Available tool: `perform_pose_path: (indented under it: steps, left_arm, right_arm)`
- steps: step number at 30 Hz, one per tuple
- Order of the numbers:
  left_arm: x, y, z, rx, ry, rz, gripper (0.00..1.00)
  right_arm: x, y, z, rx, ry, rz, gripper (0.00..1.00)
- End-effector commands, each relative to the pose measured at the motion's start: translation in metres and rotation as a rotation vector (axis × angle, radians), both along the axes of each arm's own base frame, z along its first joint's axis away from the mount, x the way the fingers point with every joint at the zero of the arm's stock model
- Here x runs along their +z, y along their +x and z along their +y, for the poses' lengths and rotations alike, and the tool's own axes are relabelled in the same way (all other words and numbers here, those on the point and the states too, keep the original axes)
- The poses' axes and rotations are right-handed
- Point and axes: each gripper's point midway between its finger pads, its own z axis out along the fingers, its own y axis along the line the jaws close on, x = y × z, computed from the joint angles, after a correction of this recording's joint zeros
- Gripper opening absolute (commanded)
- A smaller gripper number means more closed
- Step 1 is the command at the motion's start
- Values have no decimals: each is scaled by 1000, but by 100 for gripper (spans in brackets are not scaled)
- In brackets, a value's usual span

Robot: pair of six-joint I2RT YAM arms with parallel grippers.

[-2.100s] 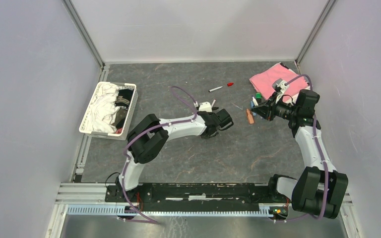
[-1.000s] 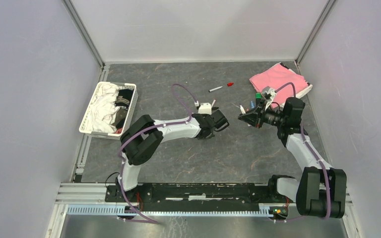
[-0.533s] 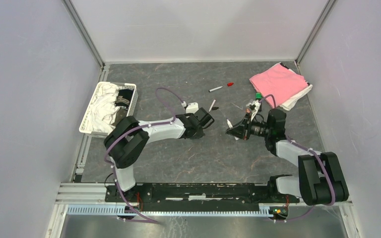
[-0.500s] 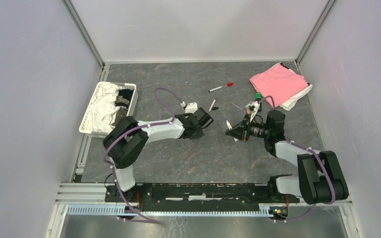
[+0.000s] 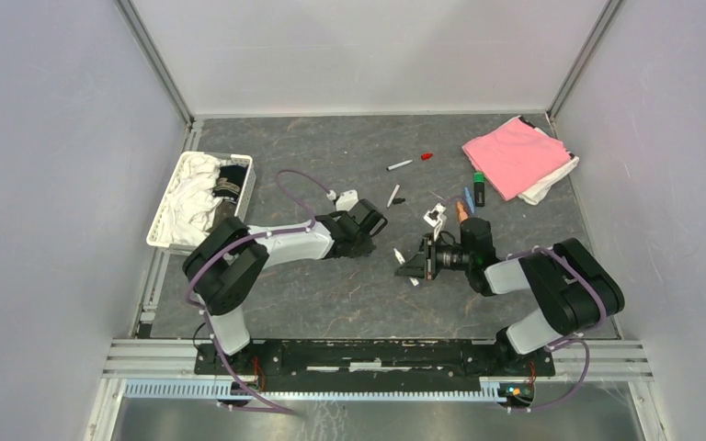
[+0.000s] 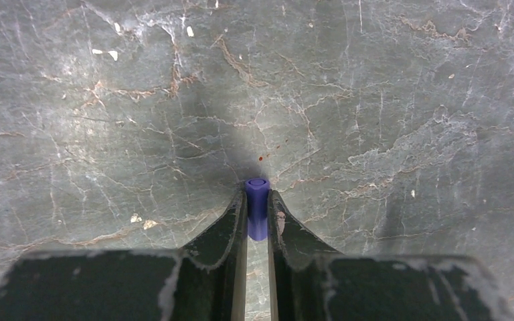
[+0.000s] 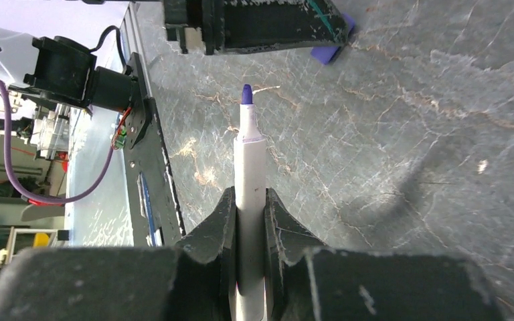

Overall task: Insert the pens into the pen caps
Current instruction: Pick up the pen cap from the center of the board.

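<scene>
My left gripper [image 6: 258, 194] is shut on a small blue-purple pen cap [image 6: 257, 208], its open end facing away from the wrist, just above the table. In the top view it is near the centre [image 5: 368, 225]. My right gripper [image 7: 248, 197] is shut on a thin white-barrelled pen [image 7: 248, 154] with a bare purple tip. The pen points at the left gripper's fingers [image 7: 268, 20] and the cap [image 7: 331, 50], a gap apart. In the top view the right gripper [image 5: 411, 266] is right of the left one.
Further back lie two white pens [image 5: 399, 165] [image 5: 392, 195], a red cap [image 5: 427, 156], an orange marker [image 5: 461, 210], a blue marker [image 5: 469, 197] and a black-and-green marker [image 5: 479, 189]. A pink cloth [image 5: 513, 156] lies at the back right. A white basket [image 5: 167, 220] of cloths stands at the left.
My right gripper has carried the pen from beside the pink cloth leftward and nearer, to the table's middle. My left gripper has drawn back leftward with the cap.
</scene>
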Motion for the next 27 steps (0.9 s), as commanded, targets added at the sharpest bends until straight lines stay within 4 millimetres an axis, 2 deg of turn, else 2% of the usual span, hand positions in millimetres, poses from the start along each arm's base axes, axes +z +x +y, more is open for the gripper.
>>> perform_pose_path:
  steps: [1,6,16,27]
  left_arm:
    - [14,0,-8,67,-126,-8,2]
    - [15,0,-5,107,-143,-6,2]
    - [34,1,-3,169,-187,-11,2]
    - [32,0,-12,213,-259,11,2]
  right_arm:
    - [-6,4,9,-57,-14,34,0]
    - [-26,10,12,-109,-102,131,0]
    - [-31,3,21,-86,-113,165,0]
    - [-35,-4,31,-49,-132,170,0]
